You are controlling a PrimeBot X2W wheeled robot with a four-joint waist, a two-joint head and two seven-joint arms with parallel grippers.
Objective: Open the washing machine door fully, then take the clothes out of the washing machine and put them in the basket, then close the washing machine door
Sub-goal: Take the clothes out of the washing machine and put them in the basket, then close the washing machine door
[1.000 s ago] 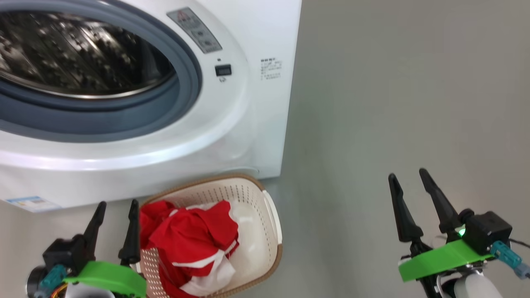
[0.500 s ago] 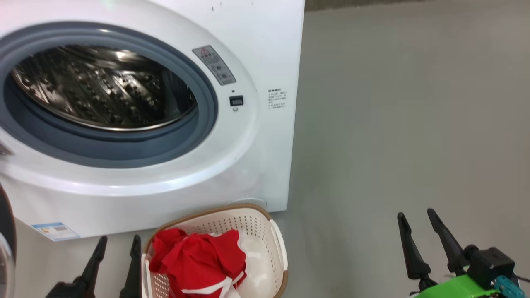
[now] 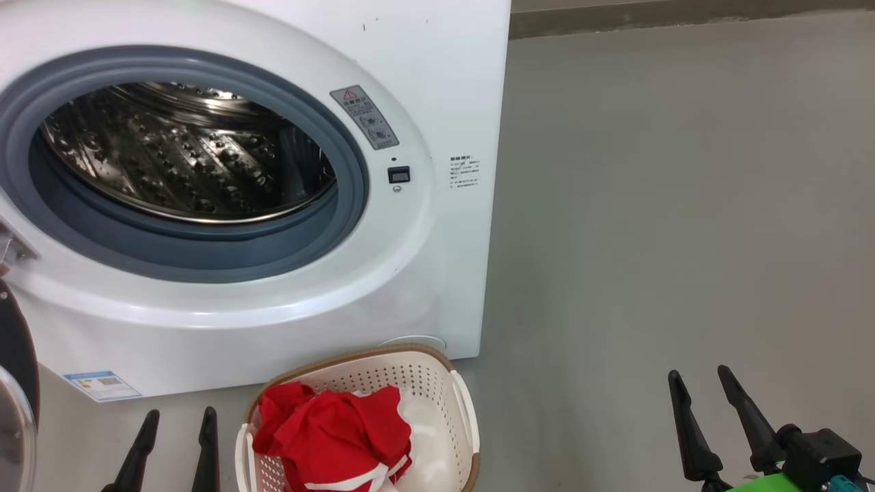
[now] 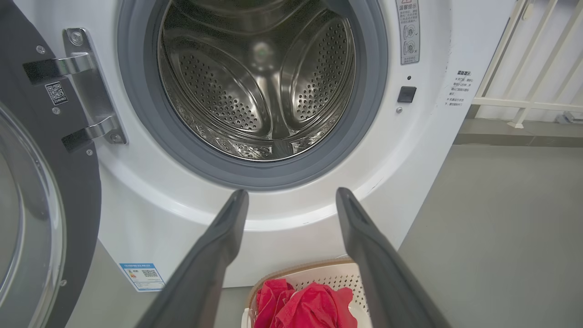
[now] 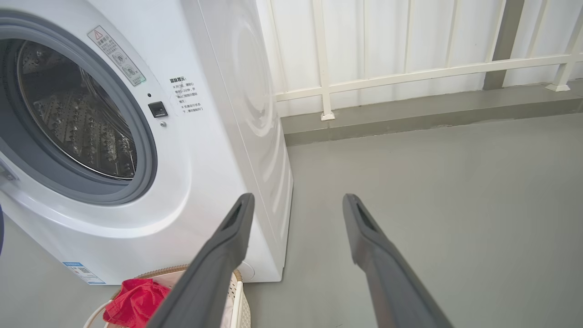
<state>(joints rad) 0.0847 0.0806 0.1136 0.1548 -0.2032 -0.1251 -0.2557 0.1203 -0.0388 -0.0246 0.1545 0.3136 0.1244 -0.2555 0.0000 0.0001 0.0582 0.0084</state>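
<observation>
Grey floor [image 3: 649,205] is spread before the washer [image 3: 273,321], emptied — clothes [image 3: 328,437] are piled in the basket [image 3: 355,359] at its 6 o'clock. Left hand [image 3: 176,427] and right hand [image 3: 701,383] are held wide and empty, likely freed for the door [image 4: 79,191], swung open at 9 o'clock.

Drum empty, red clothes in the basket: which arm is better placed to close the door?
Probably left. The black-rimmed round glass door hangs open at the big white washing machine's left side, nearest the open left gripper; the open right gripper sits far right, over grey floor.
</observation>
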